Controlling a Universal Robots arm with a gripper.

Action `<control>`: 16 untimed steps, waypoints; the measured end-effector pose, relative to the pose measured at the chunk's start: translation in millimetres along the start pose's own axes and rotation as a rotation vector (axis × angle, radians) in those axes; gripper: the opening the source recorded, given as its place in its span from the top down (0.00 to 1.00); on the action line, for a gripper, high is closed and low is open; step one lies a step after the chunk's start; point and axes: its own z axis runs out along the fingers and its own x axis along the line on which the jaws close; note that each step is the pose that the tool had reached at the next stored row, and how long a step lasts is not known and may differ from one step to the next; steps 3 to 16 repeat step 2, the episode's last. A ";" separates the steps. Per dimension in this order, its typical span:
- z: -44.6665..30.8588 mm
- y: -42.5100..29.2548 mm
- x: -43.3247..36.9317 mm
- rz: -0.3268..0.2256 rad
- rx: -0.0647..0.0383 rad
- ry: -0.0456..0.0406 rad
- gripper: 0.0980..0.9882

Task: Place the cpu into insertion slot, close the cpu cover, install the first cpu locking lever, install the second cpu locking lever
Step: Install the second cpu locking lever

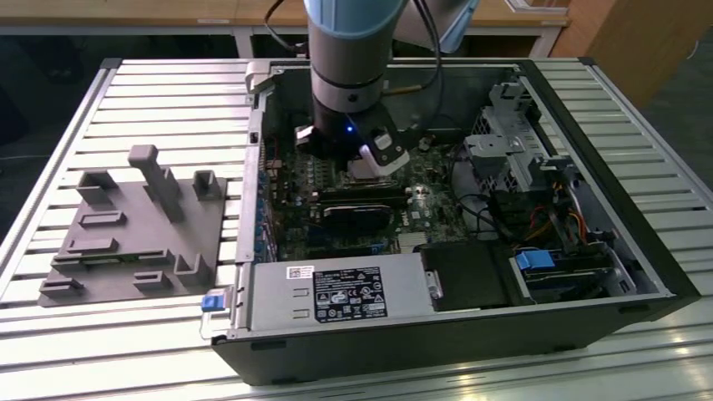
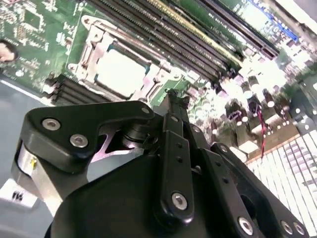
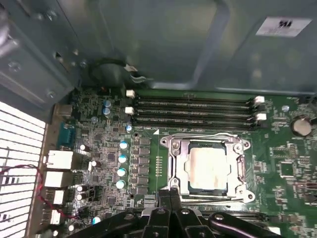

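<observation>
Arm (image 1: 347, 58) upright above motherboard, gripper (image 3: 171, 194) jaws seemingly closed, empty, just beside covered cpu (image 3: 208, 168).

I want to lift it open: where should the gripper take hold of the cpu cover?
Probably its thin outer edge on the side nearest the gripper, coming from above. The cpu cover lies flat, framing the cpu, so only its rim offers purchase.

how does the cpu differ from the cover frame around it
The cpu is a solid, pale, silvery square face; the cpu cover is a thin metal frame with a cut-out centre. The cpu fills the middle of the socket, while the cpu cover runs round its edges, lying flat over it. Both are metallic, squarish and sit on the green motherboard beside the memory slots.
</observation>
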 end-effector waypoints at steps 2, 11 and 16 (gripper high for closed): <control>-0.7 0.2 -0.1 0.000 -0.001 -0.0001 0.99; -0.7 0.2 -0.1 0.000 -0.001 -0.0001 0.99; -0.7 0.2 -0.1 0.000 -0.001 -0.0001 0.99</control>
